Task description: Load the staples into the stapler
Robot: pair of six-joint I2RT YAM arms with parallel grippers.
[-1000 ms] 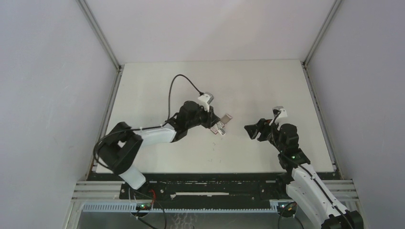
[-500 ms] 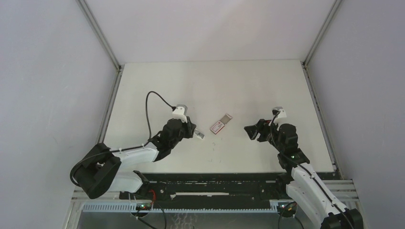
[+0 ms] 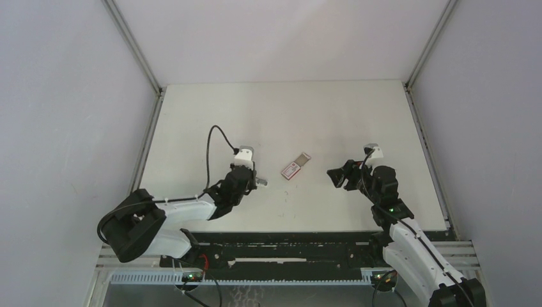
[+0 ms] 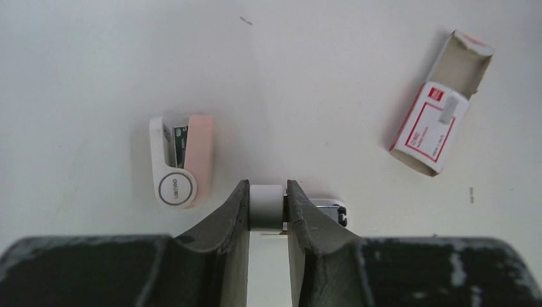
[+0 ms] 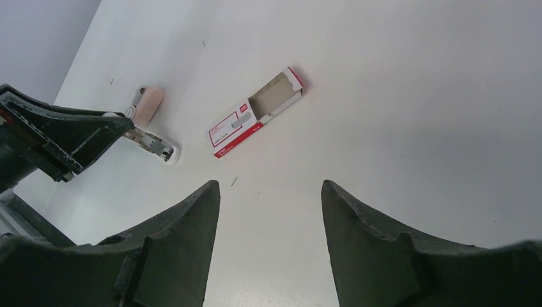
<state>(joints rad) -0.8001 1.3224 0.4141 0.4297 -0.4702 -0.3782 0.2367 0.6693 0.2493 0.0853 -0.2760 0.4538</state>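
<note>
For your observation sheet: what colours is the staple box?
The staple box is red and white; left wrist view shows it best.

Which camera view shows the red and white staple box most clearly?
The left wrist view: the staple box lies large and unobstructed, label and slid-out tray plain. The right wrist view shows it smaller, at an angle. The top external view shows only a tiny red-white shape.

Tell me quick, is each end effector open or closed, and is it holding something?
Left end effector: closed on the stapler.
Right end effector: open, holding nothing.
</note>
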